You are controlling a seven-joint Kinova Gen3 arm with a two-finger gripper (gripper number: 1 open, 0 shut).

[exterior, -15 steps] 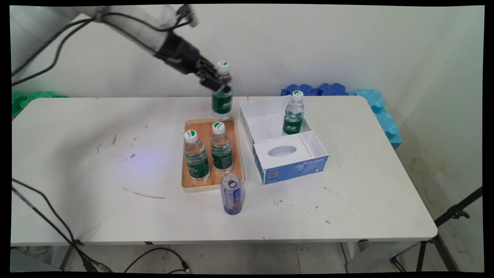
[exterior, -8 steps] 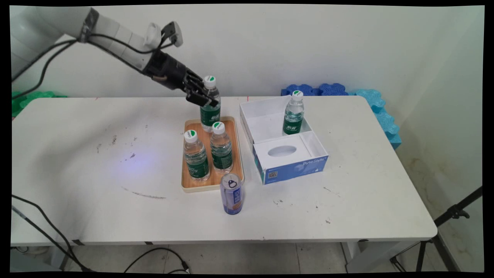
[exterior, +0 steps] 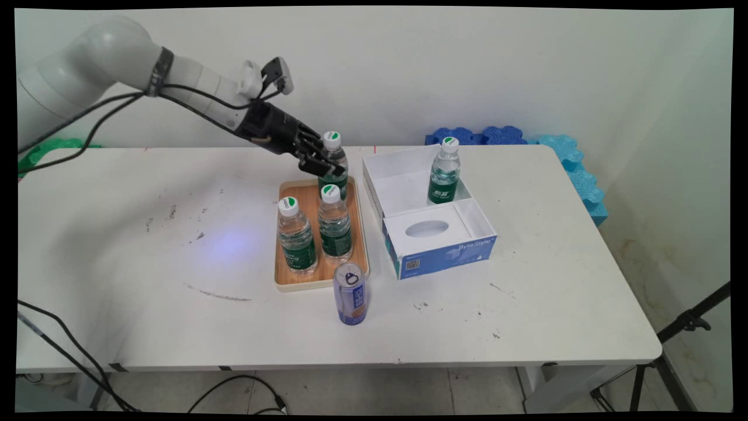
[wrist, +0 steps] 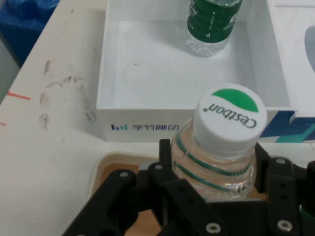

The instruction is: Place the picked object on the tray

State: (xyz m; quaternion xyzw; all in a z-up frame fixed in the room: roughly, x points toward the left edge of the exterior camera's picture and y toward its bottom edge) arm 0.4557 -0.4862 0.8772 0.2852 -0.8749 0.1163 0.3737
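We see the black claw [exterior: 323, 165] pinching a clear water bottle [wrist: 216, 152] just below its white, green-crested cap [wrist: 230, 116], the ribbed plastic shoulder caught between its jointed links, over the far end of the wooden tray [exterior: 292, 278]. From the main view we cannot tell whether the bottle's base touches the tray. In our judgement, handling it well here means keeping it upright and the pinch firm, since thin, water-filled plastic tends to flex and slip, and keeping it off the two bottles beside it.

Nearest the camera, well in front of the claw, a blue metal drink can [exterior: 351, 301] with a pull tab stands upright on the table [exterior: 146, 292]. Just in front of and below the claw, two more bottles [exterior: 317, 234] with green labels stand on the tray, a smooth rectangle with a pale raised rim. Beside the claw, to the camera's right, lies a white cardboard box [exterior: 374, 175] with a blue printed front; a fourth bottle [exterior: 445, 173] stands upright in its open far compartment, and an oval cut-out marks the nearer one.
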